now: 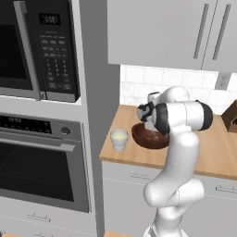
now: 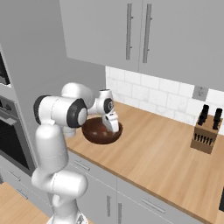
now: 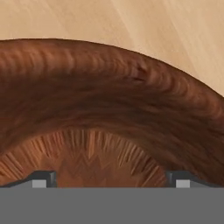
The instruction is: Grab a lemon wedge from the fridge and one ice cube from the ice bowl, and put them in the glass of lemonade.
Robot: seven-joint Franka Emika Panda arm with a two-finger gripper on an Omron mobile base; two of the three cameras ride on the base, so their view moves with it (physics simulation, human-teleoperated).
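The ice bowl (image 1: pixel 147 139) (image 2: pixel 99 134), wide and dark brown, sits on the wooden counter (image 2: pixel 157 153). My gripper (image 2: pixel 113 125) (image 3: pixel 112 179) reaches down into it from above. In the hand view the fingertips (image 3: pixel 43 178) stand far apart just over the bowl's ribbed inner wall (image 3: pixel 109 109), open with nothing between them. The glass of lemonade (image 1: pixel 119 138), small and clear with pale yellow liquid, stands on the counter just left of the bowl. The lemon wedge, the ice cube and the fridge are out of view.
A black oven (image 1: pixel 41 162) and microwave (image 1: pixel 39 46) column rises left of the counter. Grey wall cabinets (image 2: pixel 131 35) hang overhead. A knife block (image 2: pixel 204 139) stands at the back right against the tiled wall. Bare wood runs right of the bowl.
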